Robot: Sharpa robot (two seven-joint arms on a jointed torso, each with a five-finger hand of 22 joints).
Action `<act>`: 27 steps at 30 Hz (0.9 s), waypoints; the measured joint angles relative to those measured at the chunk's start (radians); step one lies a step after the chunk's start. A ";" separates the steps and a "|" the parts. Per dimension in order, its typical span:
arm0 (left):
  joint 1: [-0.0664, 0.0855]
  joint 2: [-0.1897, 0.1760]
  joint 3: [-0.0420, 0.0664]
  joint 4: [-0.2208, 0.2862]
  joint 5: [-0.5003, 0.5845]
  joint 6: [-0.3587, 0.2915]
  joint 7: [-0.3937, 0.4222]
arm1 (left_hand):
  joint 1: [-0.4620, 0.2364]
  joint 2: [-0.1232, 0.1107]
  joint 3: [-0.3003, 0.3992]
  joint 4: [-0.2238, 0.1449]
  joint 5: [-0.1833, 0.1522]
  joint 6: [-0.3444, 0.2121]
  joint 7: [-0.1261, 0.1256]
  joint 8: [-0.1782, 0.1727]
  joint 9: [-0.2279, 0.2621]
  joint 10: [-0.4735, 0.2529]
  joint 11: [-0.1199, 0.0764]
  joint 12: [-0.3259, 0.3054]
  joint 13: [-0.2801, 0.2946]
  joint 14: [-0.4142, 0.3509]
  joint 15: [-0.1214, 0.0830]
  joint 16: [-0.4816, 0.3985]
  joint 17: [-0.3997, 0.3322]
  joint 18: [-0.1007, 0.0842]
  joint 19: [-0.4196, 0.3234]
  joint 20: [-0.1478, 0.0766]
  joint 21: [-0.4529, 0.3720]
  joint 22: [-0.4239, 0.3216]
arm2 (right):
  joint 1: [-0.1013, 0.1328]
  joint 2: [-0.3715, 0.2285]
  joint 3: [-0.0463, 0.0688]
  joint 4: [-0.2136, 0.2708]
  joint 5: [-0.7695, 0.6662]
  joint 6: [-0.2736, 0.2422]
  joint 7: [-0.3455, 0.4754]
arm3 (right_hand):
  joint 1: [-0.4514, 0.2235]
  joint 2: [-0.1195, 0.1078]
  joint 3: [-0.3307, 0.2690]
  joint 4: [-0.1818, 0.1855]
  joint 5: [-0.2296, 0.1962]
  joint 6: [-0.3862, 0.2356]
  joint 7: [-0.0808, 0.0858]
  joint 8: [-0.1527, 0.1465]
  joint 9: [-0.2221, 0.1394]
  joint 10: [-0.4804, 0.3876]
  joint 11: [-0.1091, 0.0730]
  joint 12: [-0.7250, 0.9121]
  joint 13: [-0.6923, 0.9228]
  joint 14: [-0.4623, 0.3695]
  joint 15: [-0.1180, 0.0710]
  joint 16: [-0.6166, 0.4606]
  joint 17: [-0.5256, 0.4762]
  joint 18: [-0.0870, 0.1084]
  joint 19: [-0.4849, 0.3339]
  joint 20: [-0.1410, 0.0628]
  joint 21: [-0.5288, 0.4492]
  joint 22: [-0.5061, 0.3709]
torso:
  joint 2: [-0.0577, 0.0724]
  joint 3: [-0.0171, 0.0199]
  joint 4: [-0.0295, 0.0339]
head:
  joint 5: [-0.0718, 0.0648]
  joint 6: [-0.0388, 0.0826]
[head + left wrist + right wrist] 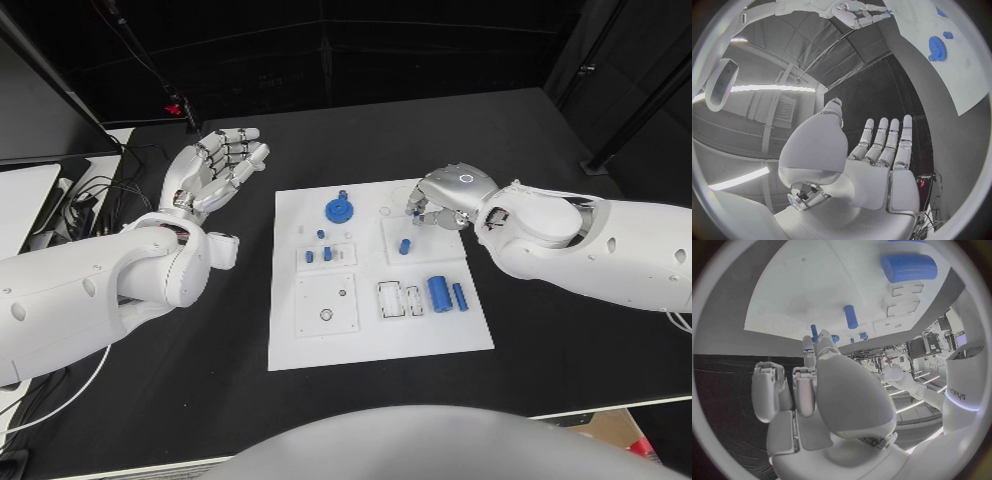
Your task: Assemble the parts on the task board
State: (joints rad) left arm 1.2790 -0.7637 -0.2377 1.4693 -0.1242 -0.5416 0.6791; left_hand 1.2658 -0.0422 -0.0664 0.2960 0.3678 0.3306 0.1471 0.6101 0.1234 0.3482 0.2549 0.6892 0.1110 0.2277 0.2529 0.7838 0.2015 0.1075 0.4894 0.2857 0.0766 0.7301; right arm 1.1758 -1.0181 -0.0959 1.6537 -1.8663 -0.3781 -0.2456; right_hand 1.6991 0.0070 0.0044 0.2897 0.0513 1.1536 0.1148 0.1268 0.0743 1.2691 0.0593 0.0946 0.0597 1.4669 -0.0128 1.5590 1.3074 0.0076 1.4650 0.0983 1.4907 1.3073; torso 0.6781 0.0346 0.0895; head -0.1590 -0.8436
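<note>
The task board (378, 330) lies mid-frame on the black worktop (577, 380). The left hand (216, 165) spreads open at upper left; the right hand (444, 197), fingers curled, hovers over the board's upper right.

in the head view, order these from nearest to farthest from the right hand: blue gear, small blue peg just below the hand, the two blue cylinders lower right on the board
From the right hand:
1. Small blue peg, just below it.
2. Blue gear, toward the board's top middle.
3. Two blue cylinders, at the board's lower right.

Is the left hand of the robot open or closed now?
Open. The left hand is beside the task board, over the black table, fingers straight and apart, with nothing in it.
</note>
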 measured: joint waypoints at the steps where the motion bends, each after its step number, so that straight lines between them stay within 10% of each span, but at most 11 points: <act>1: 0.000 0.000 0.000 0.000 0.000 0.000 0.000 | 0.000 0.000 0.000 0.000 0.000 0.000 0.000 0.000 0.000 0.000 0.000 0.000 0.000 0.000 0.000 0.000 0.000 0.000 0.000 0.000 0.000 0.000 | 0.000 0.000 0.000 0.000 0.000 -0.001 0.000 | 0.000 0.000 0.001 0.000 0.000 0.000 0.000 0.000 0.000 0.000 0.000 0.000 0.000 0.000 0.000 0.000 0.000 0.000 0.000 0.000 0.000 0.000 | 0.000 0.0000 0.0000 | 0.000 0.000; 27: 0.000 0.003 0.000 -0.005 0.000 0.001 0.000 | 0.000 0.000 0.000 0.000 0.000 0.000 0.000 0.000 0.000 0.000 0.000 0.000 0.000 0.000 0.000 0.000 0.000 0.000 0.000 0.000 0.000 -0.001 | 0.000 -0.003 0.001 0.048 0.071 -0.158 0.070 | 0.005 -0.005 0.010 -0.001 0.000 0.011 0.001 0.000 0.001 0.009 -0.002 -0.007 0.000 0.000 0.000 0.000 0.000 0.000 0.000 0.000 0.000 0.000 | 0.001 0.0009 -0.0005 | 0.010 0.001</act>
State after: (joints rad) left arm 1.2786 -0.7605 -0.2377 1.4646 -0.1241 -0.5404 0.6791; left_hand 1.2661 -0.0426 -0.0665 0.2959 0.3677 0.3307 0.1471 0.6100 0.1235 0.3482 0.2549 0.6891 0.1112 0.2277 0.2530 0.7837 0.2017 0.1075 0.4894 0.2857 0.0766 0.7293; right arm 1.1762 -1.0214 -0.0951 1.7022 -1.7950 -0.5358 -0.1760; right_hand 1.7041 0.0016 0.0145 0.2884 0.0512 1.1651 0.1158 0.1266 0.0752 1.2776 0.0574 0.0872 0.0599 1.4669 -0.0128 1.5589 1.3073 0.0075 1.4650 0.0983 1.4906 1.3073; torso 0.6792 0.0355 0.0890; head -0.1487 -0.8430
